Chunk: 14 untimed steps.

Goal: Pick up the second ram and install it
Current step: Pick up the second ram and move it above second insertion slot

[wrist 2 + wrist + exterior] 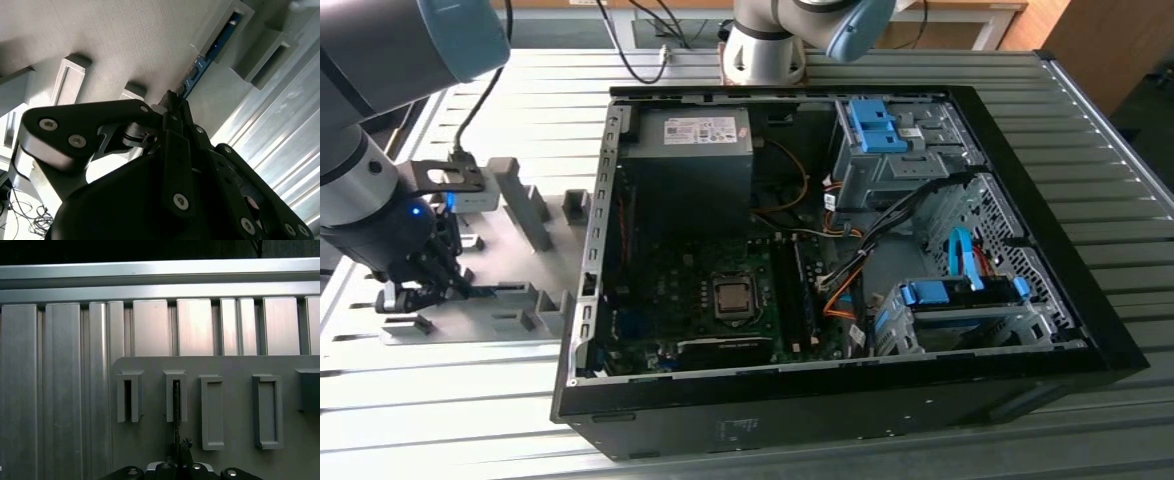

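- At the wrist, in the second wrist view, the gripper point(174, 99) is pressing its black metal fingers together on the near end of the second ram point(201, 66), a thin blue-green board.
- Just past the fingertips, in the first wrist view, the ram is showing edge-on as a dark line, with its far end sitting inside a grey slotted holder point(176, 376); it is not yet free.
- Judging by that snug slot, the pick is likely going best as a straight draw along the slot, without twist, since so thin a board looks apt to bind or flex.
- Underneath, a matt grey fixture plate point(235, 460) is carrying a row of boxy holders.
- Beyond it, the ribbed aluminium table point(150, 325) is gleaming in strips.
- Farthest off, in the exterior view, the open black computer case point(854, 405) is lying toward the exterior view's right, well apart from the gripper.
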Each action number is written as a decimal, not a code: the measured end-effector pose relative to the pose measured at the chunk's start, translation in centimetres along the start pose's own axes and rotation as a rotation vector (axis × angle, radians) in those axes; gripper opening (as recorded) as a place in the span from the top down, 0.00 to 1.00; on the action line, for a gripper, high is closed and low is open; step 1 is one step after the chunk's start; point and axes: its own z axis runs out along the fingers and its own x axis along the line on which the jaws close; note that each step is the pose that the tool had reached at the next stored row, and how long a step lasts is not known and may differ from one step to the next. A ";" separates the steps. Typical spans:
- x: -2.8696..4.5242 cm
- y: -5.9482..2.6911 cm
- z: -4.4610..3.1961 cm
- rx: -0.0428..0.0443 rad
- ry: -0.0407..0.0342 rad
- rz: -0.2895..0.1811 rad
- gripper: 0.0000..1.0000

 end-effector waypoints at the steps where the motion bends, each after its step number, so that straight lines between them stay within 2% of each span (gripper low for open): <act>1: 0.00 0.00 0.00 0.0000 0.0000 0.000 0.86; 7: 0.00 0.00 0.00 0.0000 0.0000 -0.002 0.86; 11: 0.01 0.00 0.00 -0.0018 0.0003 -0.049 0.86; 14: 0.01 0.00 0.00 -0.0019 0.0003 -0.053 0.86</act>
